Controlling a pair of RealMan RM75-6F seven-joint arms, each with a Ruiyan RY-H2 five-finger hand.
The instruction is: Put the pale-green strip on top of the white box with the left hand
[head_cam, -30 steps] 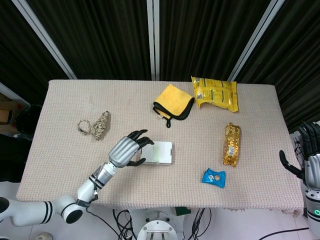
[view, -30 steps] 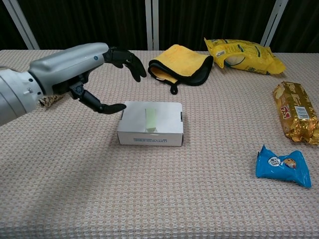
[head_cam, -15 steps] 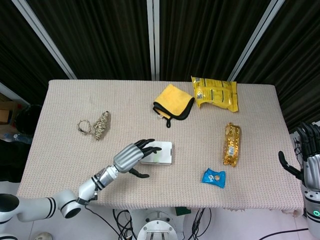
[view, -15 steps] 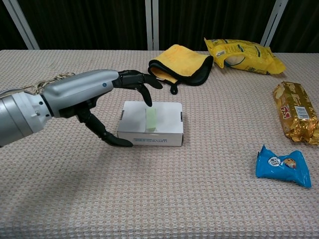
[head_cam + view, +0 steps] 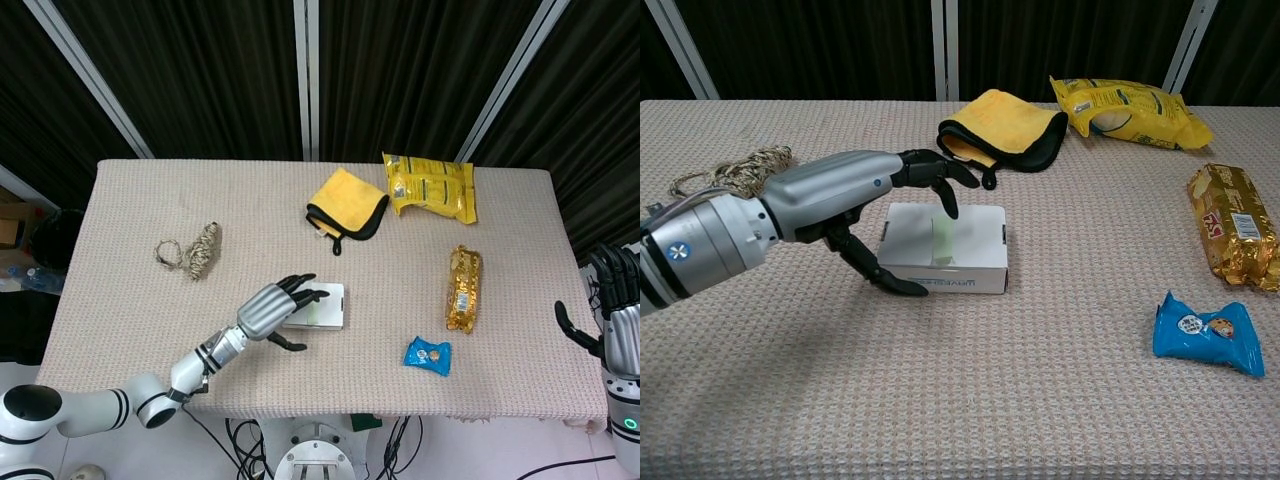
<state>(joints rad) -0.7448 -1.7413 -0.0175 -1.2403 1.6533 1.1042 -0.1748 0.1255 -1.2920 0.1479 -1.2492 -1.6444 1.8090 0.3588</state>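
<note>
Head view, first: left hand reaching in from 7 o'clock, fingers spread apart and holding nothing, fingertips over the left part of the white box, thumb down past the near edge of the box. Pale-green strip hard to make out from up here. At 12 o'clock of the box, a yellow cloth; at 1 o'clock, a yellow snack bag. At 3 o'clock, a gold packet; at 4 o'clock, a blue wrapper. At 10 o'clock, a bundle of twine. Far off at 3 o'clock, beyond the table edge, right hand, upright, fingers apart, empty.

Chest view, next: pale-green strip lying flat on top of the white box, running front to back near the middle of the lid. Left hand over the left half of the box, fingers apart and curved down above the far end of the strip; cannot tell whether touching it. Thumb stretched down in front of the box's near-left corner. Nothing gripped. Right hand out of frame.
</note>
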